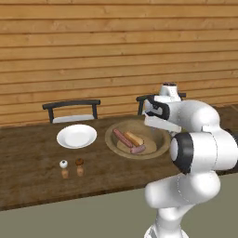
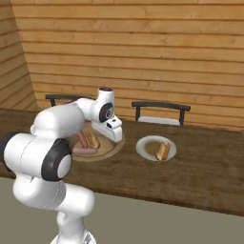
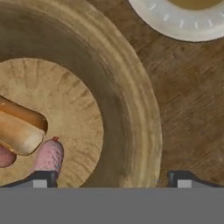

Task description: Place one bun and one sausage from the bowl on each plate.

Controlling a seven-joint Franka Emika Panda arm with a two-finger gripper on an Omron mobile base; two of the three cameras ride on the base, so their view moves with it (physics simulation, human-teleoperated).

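The wooden bowl [image 1: 109,138] [image 2: 103,155] [image 3: 135,109] holds two reddish sausages [image 2: 82,139] [image 2: 85,151] and a tan bun [image 1: 134,138] [image 3: 17,129]. In the hand view one sausage end [image 3: 48,155] lies just above my left fingertip [image 3: 41,179]. My gripper [image 3: 111,179] [image 2: 112,134] hovers open and empty over the bowl's right side, straddling its inner slope and rim. A white plate [image 2: 143,148] [image 3: 175,22] right of the bowl carries a bun [image 2: 163,150]. Another white plate [image 1: 76,135] left of the bowl is bare.
Two small shakers [image 1: 64,168] [image 1: 80,166] stand near the table's front edge, left of the bowl. Two dark chairs [image 1: 72,109] [image 2: 159,110] sit behind the wooden table [image 2: 205,167], against a plank wall.
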